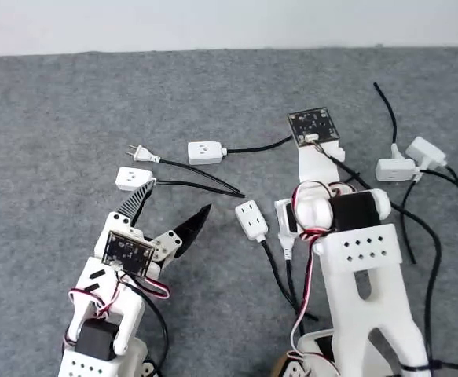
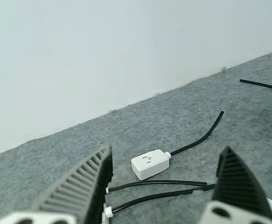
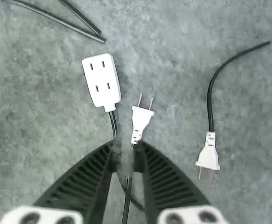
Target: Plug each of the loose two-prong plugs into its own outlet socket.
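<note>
1. We see our left claw (image 1: 168, 210) spread wide and holding nothing; a single socket (image 2: 149, 164) lies just ahead on open desk (image 1: 56, 118).
2. Our right claw (image 3: 128, 150) hovers narrow and empty above the tail of a loose plug (image 3: 142, 117), just beside the double socket (image 3: 101, 80).
3. From above, the right arm (image 1: 362, 243) covers that claw.

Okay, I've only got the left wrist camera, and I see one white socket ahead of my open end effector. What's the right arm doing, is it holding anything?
Observer: The right end effector is nearly shut and empty above the cord just behind a white plug.
Operator: Any socket near it?
Observer: A double socket block lies beside that plug, not touching.
Operator: And a plug for my side?
Observer: A two-prong plug lies loose on the carpet just beyond the left end effector.
</note>
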### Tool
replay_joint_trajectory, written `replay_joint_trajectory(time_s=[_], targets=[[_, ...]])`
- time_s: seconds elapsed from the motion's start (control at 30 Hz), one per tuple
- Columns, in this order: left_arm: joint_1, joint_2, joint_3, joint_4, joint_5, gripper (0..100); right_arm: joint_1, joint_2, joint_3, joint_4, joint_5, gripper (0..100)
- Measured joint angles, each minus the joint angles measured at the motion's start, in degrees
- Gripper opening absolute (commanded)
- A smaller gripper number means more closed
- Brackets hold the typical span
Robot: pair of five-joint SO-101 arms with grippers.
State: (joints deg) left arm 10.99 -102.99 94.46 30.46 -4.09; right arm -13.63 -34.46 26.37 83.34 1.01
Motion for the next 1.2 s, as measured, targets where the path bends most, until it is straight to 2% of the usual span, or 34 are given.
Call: replay_joint_trajectory(time_s=[0.3, 0.37, 0.47, 0.53, 0.73, 1.07, 1.2], targets=[[0.0, 0.0, 0.5, 0.0, 0.0, 35, 0.5, 1.8, 3.9, -3.3, 0.0, 3.5], [0.0, 0.0, 0.5, 0.0, 0.0, 35, 0.5, 3.2, 8.7, -6.7, 0.0, 9.3], [0.0, 0.0, 0.5, 0.0, 0.0, 35, 0.5, 6.7, 17.3, -13.6, 0.0, 23.1], [0.0, 0.0, 0.5, 0.0, 0.0, 35, -0.2, 9.6, 21.5, -18.1, 0.0, 26.3], [0.0, 0.0, 0.5, 0.0, 0.0, 35, -0.4, 16.4, 23.1, -28.1, 0.0, 15.0], [0.0, 0.0, 0.5, 0.0, 0.0, 35, -0.9, 26.7, 23.0, -36.1, 0.0, 14.0], [0.0, 0.0, 0.5, 0.0, 0.0, 35, -0.8, 27.3, 22.9, -36.4, 0.0, 0.0]])
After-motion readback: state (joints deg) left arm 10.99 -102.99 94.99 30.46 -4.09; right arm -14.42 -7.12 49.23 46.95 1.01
